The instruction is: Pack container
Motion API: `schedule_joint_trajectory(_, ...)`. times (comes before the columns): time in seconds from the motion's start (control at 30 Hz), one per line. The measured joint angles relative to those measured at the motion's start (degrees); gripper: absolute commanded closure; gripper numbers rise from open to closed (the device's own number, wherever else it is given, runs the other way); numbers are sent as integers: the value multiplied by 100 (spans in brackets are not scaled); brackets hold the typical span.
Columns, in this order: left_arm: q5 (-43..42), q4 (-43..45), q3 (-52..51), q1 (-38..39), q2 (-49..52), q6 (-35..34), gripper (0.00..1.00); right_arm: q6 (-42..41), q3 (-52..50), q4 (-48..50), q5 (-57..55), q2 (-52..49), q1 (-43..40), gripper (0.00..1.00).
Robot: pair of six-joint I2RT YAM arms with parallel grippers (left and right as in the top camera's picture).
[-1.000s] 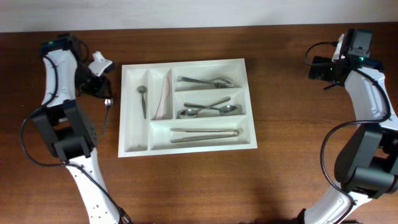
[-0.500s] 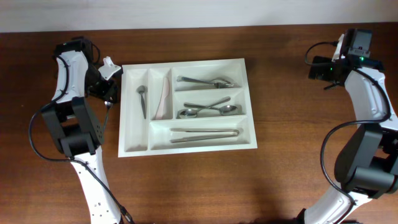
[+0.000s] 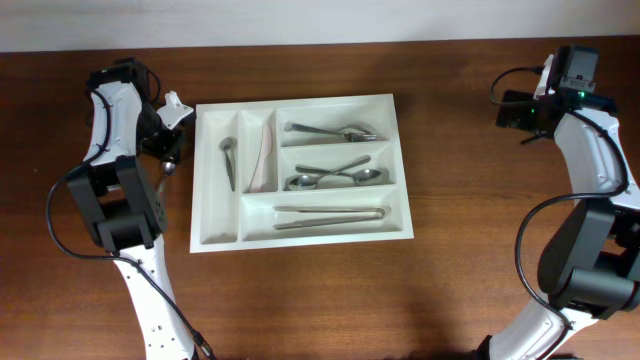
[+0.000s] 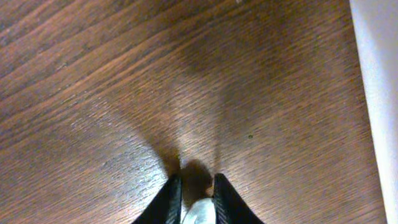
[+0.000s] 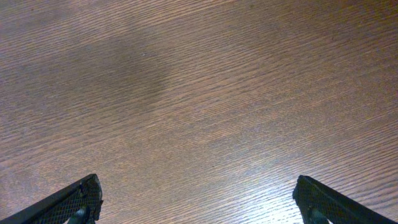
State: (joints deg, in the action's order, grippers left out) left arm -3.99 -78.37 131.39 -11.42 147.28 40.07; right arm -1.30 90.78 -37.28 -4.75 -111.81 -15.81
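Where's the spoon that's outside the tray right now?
Overhead, the spoon is just left of the tray, beside the upper half of its left wall. In the left wrist view, the left gripper is pinching it.

Dark wooden table (image 3: 300,300) — pale wall (image 3: 300,20)

This looks like a robotics lab staged with kitchen goods. A white-and-black jointed left robot arm (image 3: 100,125) and a matching right robot arm (image 3: 590,150) flank a dark brown wooden table (image 3: 320,300) before a plain pale wall (image 3: 300,20). The table carries a white rectangular plastic cutlery tray (image 3: 217,222) with steel spoons (image 3: 335,178).
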Motion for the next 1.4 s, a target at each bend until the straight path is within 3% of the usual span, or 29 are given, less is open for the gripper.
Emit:
schedule_joint_trajectory(0.3,0,0,0,0,7,0,82,7,0,0,0,0,0,1)
schedule_joint_trajectory(0.47,7,-2,0,0,9,-13,95,2,0,0,0,0,0,1)
schedule_joint_trajectory(1.4,22,-11,0,0,15,-306,98,2,0,0,0,0,0,1)
